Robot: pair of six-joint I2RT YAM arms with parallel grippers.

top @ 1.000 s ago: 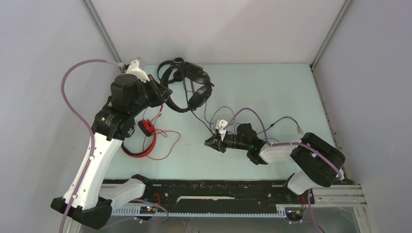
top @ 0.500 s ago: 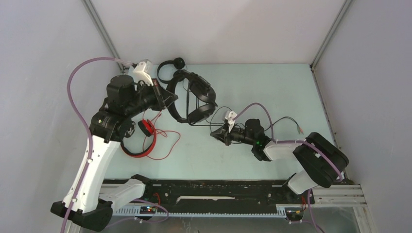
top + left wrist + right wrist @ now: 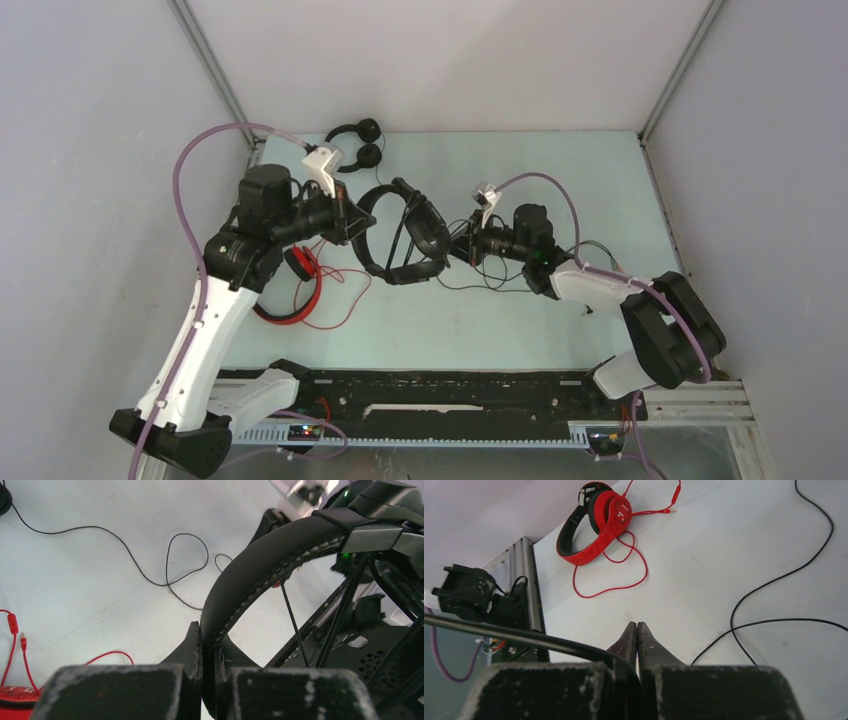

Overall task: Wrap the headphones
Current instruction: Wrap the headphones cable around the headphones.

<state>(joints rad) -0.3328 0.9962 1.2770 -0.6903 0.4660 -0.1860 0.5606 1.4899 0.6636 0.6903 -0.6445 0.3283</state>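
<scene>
My left gripper (image 3: 352,224) is shut on the padded band of the bulky black headphones (image 3: 408,236) and holds them above the table; the left wrist view shows the band (image 3: 255,572) pinched between the fingers (image 3: 209,641). My right gripper (image 3: 460,243) sits beside the headset's cup. Its jaws (image 3: 637,630) are shut on the headset's thin black cable (image 3: 549,642). The slim black headphones (image 3: 356,142) lie at the back. The red headphones (image 3: 292,292) lie under my left arm with their red cable (image 3: 340,300) loose, and also show in the right wrist view (image 3: 596,522).
Loose black cable loops lie on the table right of centre (image 3: 590,250) and show in both wrist views (image 3: 150,575) (image 3: 774,585). Grey walls close in the left, back and right. A black rail (image 3: 450,385) runs along the near edge.
My left gripper has carried the bulky black headphones from the back, off the slim headset, toward the table's middle. My right gripper has moved away from its base toward the headset, shut on the cable.
</scene>
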